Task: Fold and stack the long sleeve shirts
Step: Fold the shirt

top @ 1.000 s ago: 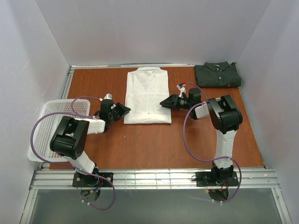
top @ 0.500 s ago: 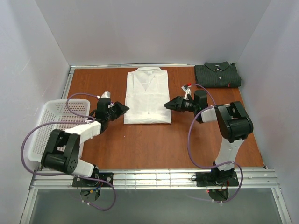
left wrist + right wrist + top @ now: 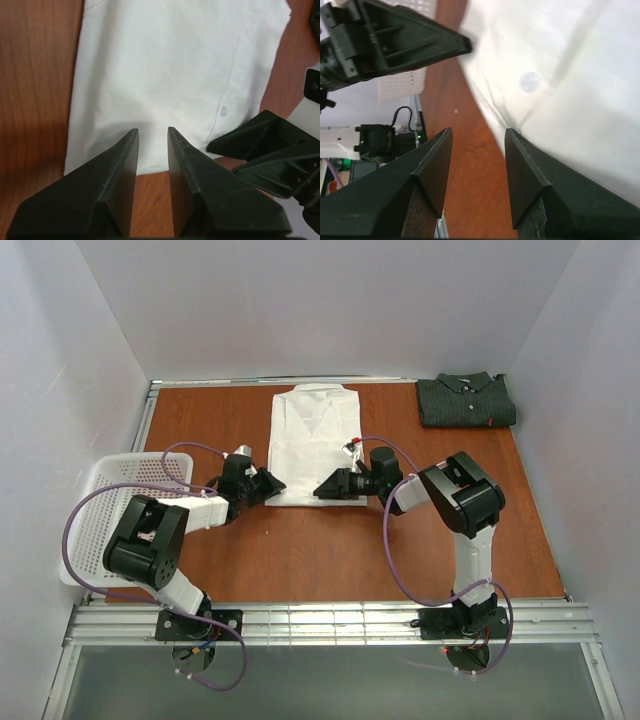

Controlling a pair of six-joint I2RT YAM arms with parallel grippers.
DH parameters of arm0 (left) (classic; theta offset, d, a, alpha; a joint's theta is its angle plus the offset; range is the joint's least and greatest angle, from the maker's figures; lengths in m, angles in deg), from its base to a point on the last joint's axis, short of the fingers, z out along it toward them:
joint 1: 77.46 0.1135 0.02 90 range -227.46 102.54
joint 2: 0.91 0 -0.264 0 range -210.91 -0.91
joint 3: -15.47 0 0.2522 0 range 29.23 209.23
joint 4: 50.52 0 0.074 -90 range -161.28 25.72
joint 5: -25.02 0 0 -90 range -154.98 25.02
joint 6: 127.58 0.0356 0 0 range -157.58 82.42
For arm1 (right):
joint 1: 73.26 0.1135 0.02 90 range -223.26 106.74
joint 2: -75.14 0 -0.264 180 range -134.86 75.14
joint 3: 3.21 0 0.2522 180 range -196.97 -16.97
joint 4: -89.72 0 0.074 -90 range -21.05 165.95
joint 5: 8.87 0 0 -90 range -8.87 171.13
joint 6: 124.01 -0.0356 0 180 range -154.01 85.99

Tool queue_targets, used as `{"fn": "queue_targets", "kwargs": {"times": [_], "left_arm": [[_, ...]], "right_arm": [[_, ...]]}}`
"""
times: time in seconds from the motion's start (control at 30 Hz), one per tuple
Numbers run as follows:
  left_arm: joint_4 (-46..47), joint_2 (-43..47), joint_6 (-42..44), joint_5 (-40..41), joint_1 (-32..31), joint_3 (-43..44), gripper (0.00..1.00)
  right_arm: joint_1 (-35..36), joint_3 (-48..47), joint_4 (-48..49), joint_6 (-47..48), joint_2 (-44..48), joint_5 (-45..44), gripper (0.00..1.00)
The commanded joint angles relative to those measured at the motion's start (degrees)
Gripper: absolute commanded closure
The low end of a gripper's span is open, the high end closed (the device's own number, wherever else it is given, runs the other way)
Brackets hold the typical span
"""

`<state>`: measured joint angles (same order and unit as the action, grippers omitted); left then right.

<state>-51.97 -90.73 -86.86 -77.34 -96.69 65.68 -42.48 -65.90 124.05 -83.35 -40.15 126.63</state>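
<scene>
Spotter: Both your arms have closed in since a second ago. From above, the right gripper (image 3: 322, 490) has swung from the right side of the white shirt (image 3: 315, 440) to its near hem, and the left gripper (image 3: 272, 483) has edged up to the near left corner.

Operator: Where are the shirts?

Spotter: The white shirt lies folded flat in the middle of the surface (image 3: 330, 550), collar away from you. The dark shirt (image 3: 466, 400) sits folded in the far right corner, well apart. A basket (image 3: 100, 490) sits at the left edge.

Operator: Left wrist?

Spotter: Your left gripper's fingers (image 3: 115, 175) stand a little apart with nothing between them, tips at the hem. I cannot tell whether they touch the cloth. The right gripper shows just beside them.

Operator: Right wrist?

Spotter: Its fingers (image 3: 530, 175) are parted wider, also empty, aimed along the hem where the layers stack.

Operator: How will it handle?

Spotter: I'd judge it light, soft and limp, so the folds will likely slump if you lift from one point. Take the near hem at both corners, pinch all the layers, and carry it level to the dark shirt.
</scene>
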Motion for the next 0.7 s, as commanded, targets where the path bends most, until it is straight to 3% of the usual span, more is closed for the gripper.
{"fn": "queue_targets", "kwargs": {"times": [0.0,0.13,0.33,0.53,0.67], "left_arm": [[2.18,-1.84,-1.43,1.72,0.15,-1.46,0.77],[2.80,-1.85,-2.31,2.69,0.15,-3.39,0.78],[-2.02,4.02,0.57,4.98,0.15,-1.74,0.76],[-7.30,4.75,13.75,7.17,0.06,9.32,0.59],[-11.95,-6.64,20.96,8.93,0.06,24.41,0.55]], "right_arm": [[-2.48,1.37,3.22,0.04,-3.45,-1.90,0.60],[-6.17,6.38,9.89,-1.72,-3.46,-0.68,0.60],[-12.24,12.98,8.69,0.46,5.48,1.26,0.60],[-10.23,8.61,-15.45,13.97,17.35,-7.75,0.60],[-3.29,0.62,-31.90,21.89,19.48,-19.37,0.64]]}}
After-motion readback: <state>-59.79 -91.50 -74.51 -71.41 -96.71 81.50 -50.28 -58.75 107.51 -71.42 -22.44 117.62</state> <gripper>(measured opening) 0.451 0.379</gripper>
